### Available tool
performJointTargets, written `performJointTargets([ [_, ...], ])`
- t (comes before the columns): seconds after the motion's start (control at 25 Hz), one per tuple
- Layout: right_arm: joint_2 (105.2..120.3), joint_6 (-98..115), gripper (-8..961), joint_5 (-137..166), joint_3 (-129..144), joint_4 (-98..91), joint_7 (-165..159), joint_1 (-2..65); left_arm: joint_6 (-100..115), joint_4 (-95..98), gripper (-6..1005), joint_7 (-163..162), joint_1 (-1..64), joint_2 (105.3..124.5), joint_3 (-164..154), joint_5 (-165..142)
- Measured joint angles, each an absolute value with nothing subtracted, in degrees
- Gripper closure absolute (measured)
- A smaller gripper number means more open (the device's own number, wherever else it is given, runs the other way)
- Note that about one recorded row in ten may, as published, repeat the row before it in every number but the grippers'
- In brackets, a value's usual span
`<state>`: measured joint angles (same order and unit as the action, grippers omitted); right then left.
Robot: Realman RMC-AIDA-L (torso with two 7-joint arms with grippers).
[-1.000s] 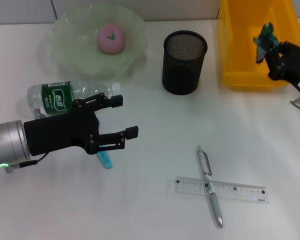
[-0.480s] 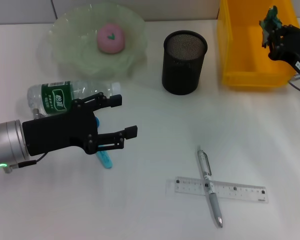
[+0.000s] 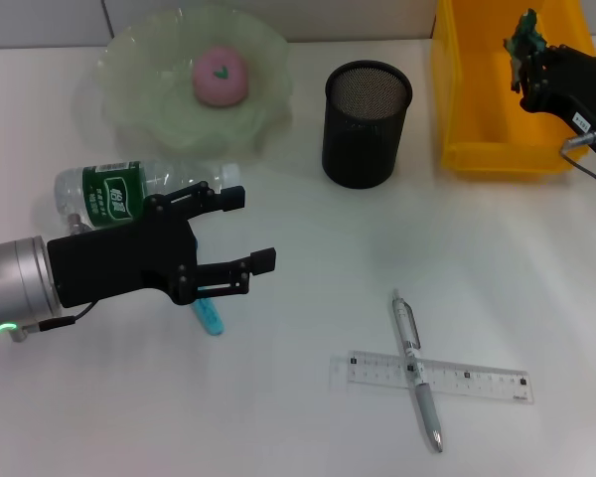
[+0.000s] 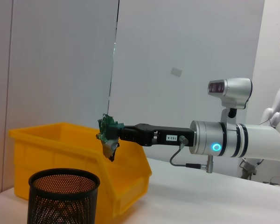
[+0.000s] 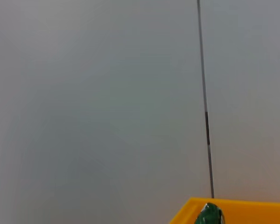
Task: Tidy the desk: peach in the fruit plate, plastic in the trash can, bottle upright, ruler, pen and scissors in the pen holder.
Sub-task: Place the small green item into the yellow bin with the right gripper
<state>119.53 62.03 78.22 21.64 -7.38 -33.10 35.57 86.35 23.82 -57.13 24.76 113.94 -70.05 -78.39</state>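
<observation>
a: over the yellow bin [image 3: 497, 99] at the far right of the desk [image 3: 308, 248], what is the right gripper [image 3: 526, 50] doing?

b: it hangs above the bin's inside, fingers pinched on a crumpled green bit of plastic [image 3: 523, 42]. the left wrist view shows it from the side: the plastic [image 4: 107, 135] sits at the gripper's tip, above the bin's rim, clear of the bin wall [image 4: 60, 149].

a: and the left gripper [image 3: 243, 231]?

b: it hovers low over the near left of the desk, jaws spread wide with nothing between them. the bottle [image 3: 129, 189] lies on its side just behind it, and a blue-green handle [image 3: 209, 316] pokes out from under the fingers; i take it for the scissors, though most of it is hidden.

a: where is the peach [image 3: 220, 77]?

b: in the pale green fruit plate [image 3: 129, 99] at the far left, sitting in the middle.

a: the pen holder [image 3: 367, 124]?

b: black mesh, upright between the plate and the bin. i cannot see anything inside it.

a: the pen [image 3: 417, 370] and ruler [image 3: 432, 378]?

b: both lie flat on the near right of the desk, the pen crossing over the clear ruler, well apart from the holder.
</observation>
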Motion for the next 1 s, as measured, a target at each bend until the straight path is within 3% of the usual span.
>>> performJointTargets([
  [0.4,119.53,62.0,922,78.2,21.6,-7.3,-33.4,35.4,86.3,23.8,140,-57.1,24.8,113.98,-70.0,-78.4],
  [1.0,119.53,62.4,803,77.8,21.6,-7.2,-33.6,35.6,86.4,23.8,139,-56.8,24.9,113.69,-70.0,-78.4],
])
